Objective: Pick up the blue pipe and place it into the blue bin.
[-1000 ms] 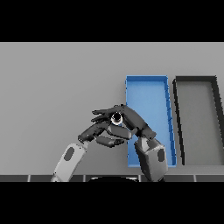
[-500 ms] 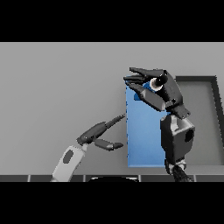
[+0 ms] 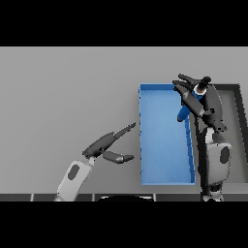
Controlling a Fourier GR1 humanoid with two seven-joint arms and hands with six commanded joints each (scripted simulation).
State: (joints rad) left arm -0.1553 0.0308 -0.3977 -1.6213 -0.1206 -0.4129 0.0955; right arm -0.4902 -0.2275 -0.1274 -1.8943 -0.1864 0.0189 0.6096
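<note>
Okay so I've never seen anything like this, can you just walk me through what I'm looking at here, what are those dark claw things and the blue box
You are looking down at a flat grey table, as if from the head of a humanoid robot. The two white and grey arms rising from the lower edge belong to it, and each ends in a dark hand with fingers and a thumb.

The left hand rests low over the table just left of the box, fingers stretched out, holding nothing.

The right hand is raised over the far right corner of the open rectangular blue bin. Its fingers are curled round a short blue pipe, which hangs down over the inside of the bin.

To the right of the blue bin, partly hidden by the right arm, stands a dark grey bin of similar shape.
</note>
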